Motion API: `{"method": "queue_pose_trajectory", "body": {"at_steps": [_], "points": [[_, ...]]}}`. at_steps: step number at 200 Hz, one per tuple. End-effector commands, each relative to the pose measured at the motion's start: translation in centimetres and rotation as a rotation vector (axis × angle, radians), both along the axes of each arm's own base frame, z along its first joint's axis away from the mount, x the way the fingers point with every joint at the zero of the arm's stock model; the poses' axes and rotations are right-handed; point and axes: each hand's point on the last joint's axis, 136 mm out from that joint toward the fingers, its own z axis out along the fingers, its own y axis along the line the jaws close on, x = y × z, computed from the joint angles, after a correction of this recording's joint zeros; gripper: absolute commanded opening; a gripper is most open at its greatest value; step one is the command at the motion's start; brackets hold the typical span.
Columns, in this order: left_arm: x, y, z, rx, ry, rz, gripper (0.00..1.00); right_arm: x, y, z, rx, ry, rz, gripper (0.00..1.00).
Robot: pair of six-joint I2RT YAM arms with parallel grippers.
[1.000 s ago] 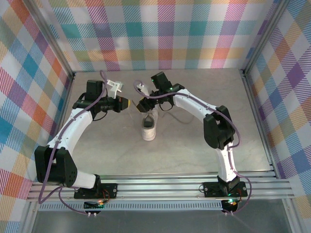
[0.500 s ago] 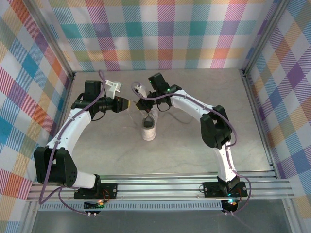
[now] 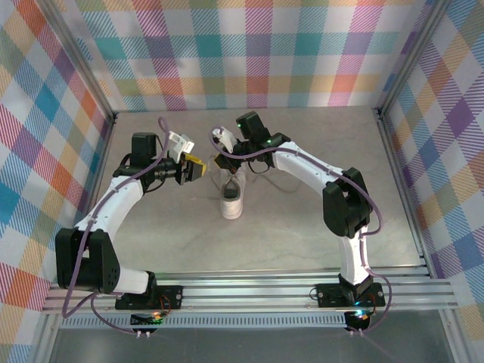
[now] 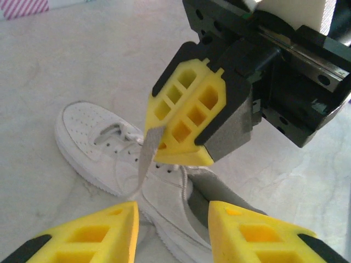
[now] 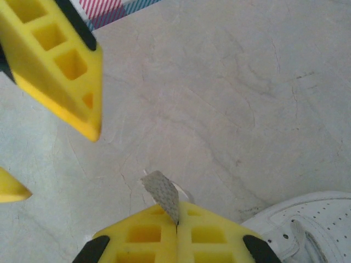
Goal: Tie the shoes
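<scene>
— What moved?
— The left gripper [image 3: 199, 170], jaws apart, has swung in toward the right gripper [image 3: 220, 161], which pinches a lace [image 4: 147, 152] above the shoe [image 3: 232, 198] at frame centre.
— Meaning?
— Probably a lace handover; nothing tied yet.

The white low-top sneaker [image 3: 232, 200] lies on the grey marbled tabletop [image 3: 302, 227], midway between the two arms and lengthwise from far to near. The right gripper [image 3: 222, 161] hangs above the sneaker's far end, closed on the thin white lace [image 4: 147, 156], which runs down to the sneaker. The left gripper [image 3: 195, 170] sits just left of the right gripper, facing it, jaws apart. The lace is in front of the gap between them.
</scene>
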Motion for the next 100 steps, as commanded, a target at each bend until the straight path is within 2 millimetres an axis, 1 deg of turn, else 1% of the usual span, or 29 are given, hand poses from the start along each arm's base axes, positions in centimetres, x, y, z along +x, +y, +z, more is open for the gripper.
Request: {"method": "queue_pose_trajectory", "body": {"at_steps": [1, 22, 62, 100], "points": [[0.8, -0.4, 0.1, 0.023, -0.129, -0.057, 0.40, -0.6, 0.0, 1.1, 0.012, -0.033, 0.026, 0.04], [1.6, -0.5, -0.4, 0.034, -0.131, -0.063, 0.42, -0.6, -0.1, 1.2, 0.011, -0.032, 0.025, 0.04], [2.2, -1.6, -1.6, 0.063, -0.114, -0.109, 0.43, -0.7, -0.1, 1.1, 0.005, -0.029, 0.026, 0.03], [3.0, -2.3, -1.7, 0.060, -0.121, -0.118, 0.42, -0.8, -0.2, 1.0, -0.002, -0.025, 0.031, 0.03]]}}
